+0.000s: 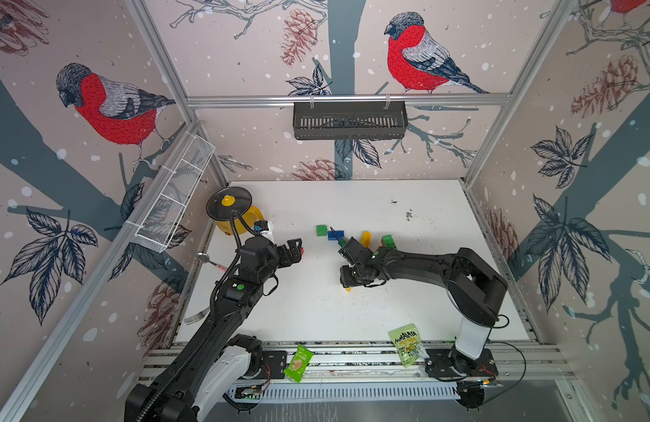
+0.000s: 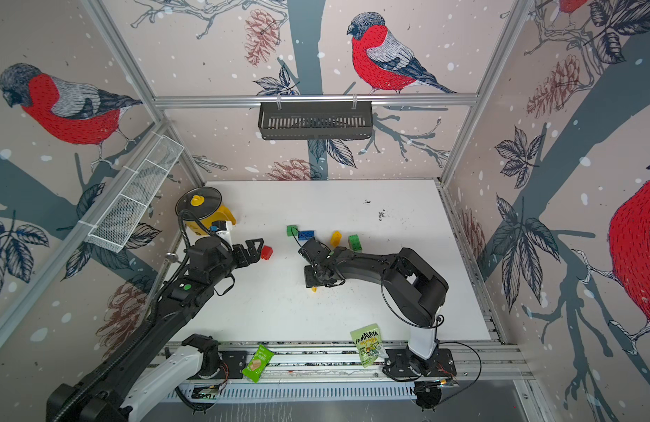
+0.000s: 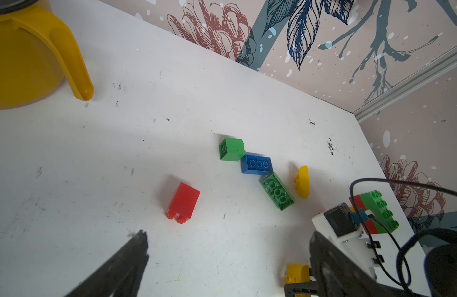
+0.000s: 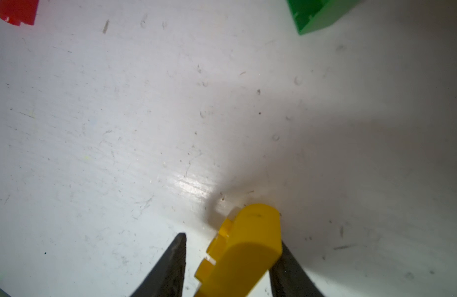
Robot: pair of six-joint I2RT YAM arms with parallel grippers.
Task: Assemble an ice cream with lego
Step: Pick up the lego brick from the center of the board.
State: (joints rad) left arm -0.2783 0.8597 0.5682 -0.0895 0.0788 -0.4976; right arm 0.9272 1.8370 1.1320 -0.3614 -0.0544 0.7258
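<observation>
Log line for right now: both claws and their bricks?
left claw: open, near red brick | right claw: around yellow half-round brick on table, grip unclear | stage: pick

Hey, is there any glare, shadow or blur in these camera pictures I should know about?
In the right wrist view, a glare patch shines on the table and a wide shadow darkens it beside the yellow brick; in the left wrist view, the dark finger is blurred while the red brick is sharp; both top views look evenly lit.
</observation>
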